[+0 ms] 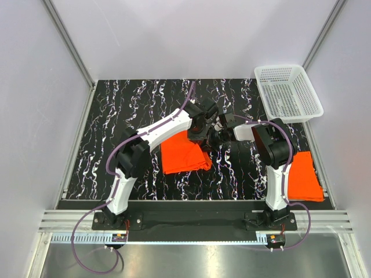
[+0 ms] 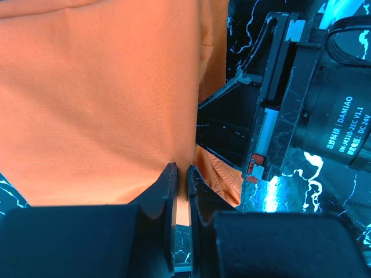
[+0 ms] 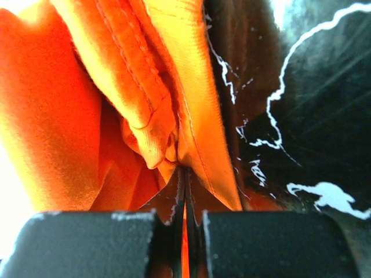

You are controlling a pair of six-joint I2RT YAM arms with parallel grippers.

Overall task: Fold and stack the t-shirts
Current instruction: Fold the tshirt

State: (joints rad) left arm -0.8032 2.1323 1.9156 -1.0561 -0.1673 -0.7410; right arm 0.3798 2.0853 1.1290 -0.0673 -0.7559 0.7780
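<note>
Left end effector: my left end effector [image 2: 181, 182] is pinched nearly shut, with a thin edge of orange cloth caught between the fingers. I grip at the very edge so the rest of the panel stays on the surface.
Right end effector: my right end effector [image 3: 184, 184] is clamped fully closed on a bunched, stitched hem of the same cloth. I think a hem gives a firmer hold than a single thin layer.
Pairing: in the overhead view both sit close together at the far right corner of the centre t-shirt [image 1: 182, 155]. Two pinches side by side should let me carry that edge over as one straight line.
Centre t-shirt: it lies mid-surface between my arms as a compact, partly folded block. The near part looks flat on the surface [image 1: 116, 127]. Only the gripped far corner is gathered.
Step in hand: my guess is a further fold, drawing the far edge toward the near side.
Folded t-shirt: a second orange one [image 1: 306, 174] lies flat at the near right, partly hidden behind my right arm. It is well apart from the centre one, and it probably marks where the stack belongs.
Basket: the white mesh basket [image 1: 278, 68] stands at the far right corner, away from both shirts. Nothing shows inside it.
Risk: thin cloth may slip from the left pinch, which holds less material.
</note>
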